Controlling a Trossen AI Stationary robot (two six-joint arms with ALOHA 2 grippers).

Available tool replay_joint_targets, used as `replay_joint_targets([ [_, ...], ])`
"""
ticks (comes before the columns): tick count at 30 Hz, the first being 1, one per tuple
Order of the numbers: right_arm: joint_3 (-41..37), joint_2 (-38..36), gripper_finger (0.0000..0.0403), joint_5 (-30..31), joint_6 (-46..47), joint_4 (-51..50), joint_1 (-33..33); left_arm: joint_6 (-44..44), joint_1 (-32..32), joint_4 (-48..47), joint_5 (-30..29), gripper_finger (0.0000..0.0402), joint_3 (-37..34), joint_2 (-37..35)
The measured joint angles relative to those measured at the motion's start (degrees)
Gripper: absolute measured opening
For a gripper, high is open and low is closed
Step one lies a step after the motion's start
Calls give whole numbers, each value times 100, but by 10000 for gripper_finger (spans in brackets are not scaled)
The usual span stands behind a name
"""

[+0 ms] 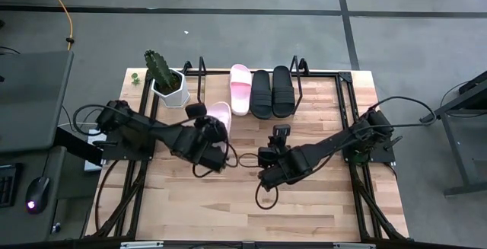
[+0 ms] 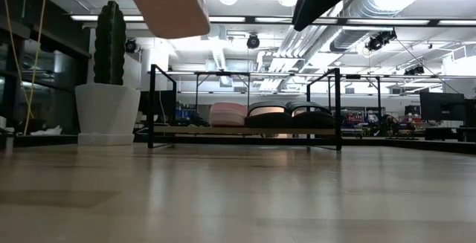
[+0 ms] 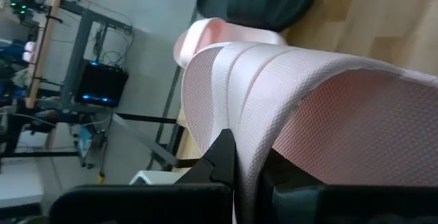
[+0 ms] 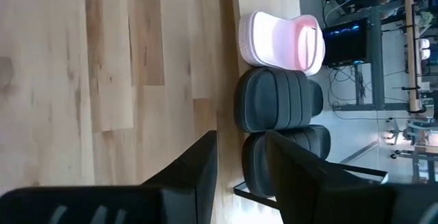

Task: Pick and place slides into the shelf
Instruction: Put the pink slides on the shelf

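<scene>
A pale pink slide (image 1: 221, 113) hangs in the air near the shelf's left front corner, with my left gripper (image 1: 208, 127) shut on it. The low view shows it high above the table (image 2: 167, 1). On the shelf (image 1: 319, 72) lie another pink slide (image 1: 240, 89) and two black slides (image 1: 261, 94) (image 1: 282, 90) side by side, soles on the wooden board. My right gripper (image 1: 281, 133) hovers open in front of the shelf, with nothing between its fingers (image 4: 205, 159). My left gripper pinches the pink slide's wide strap (image 3: 239, 125) at its edge, between the two fingers (image 3: 222, 159). One finger lies on the strap's ribbed outer side and the other on its textured side. The slide is lifted clear of the table.
A white pot with a cactus (image 1: 169, 85) stands at the shelf's left end, close to the held slide. The shelf's black wire uprights (image 2: 152, 105) rise at its corners. Bare wooden table (image 1: 228, 203) lies toward the near edge.
</scene>
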Motion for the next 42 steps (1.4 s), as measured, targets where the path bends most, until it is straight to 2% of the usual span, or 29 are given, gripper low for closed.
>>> replay_joint_targets([
  [9,-7,-22,114,42,-226,-76,-131,650,811,0,-131,1,0,-2],
  [18,-20,-22,114,35,-275,-75,-313,1184,1263,4,-315,1,0,0],
  [22,-397,-146,114,13,-476,100,-352,1241,1414,2,-404,1,0,2],
  [27,-1442,-831,114,-312,-767,953,-502,1364,1607,4,-586,1,0,-14],
  [33,-2737,-2073,114,-699,-970,2064,-669,1367,1858,3,-630,1,0,-22],
  [38,-3302,-2913,114,-894,-1040,2716,-700,1604,2047,231,-645,1,0,-22],
  [42,-3483,-3311,114,-1074,-1132,3079,-699,1909,2154,546,-647,1,0,-22],
])
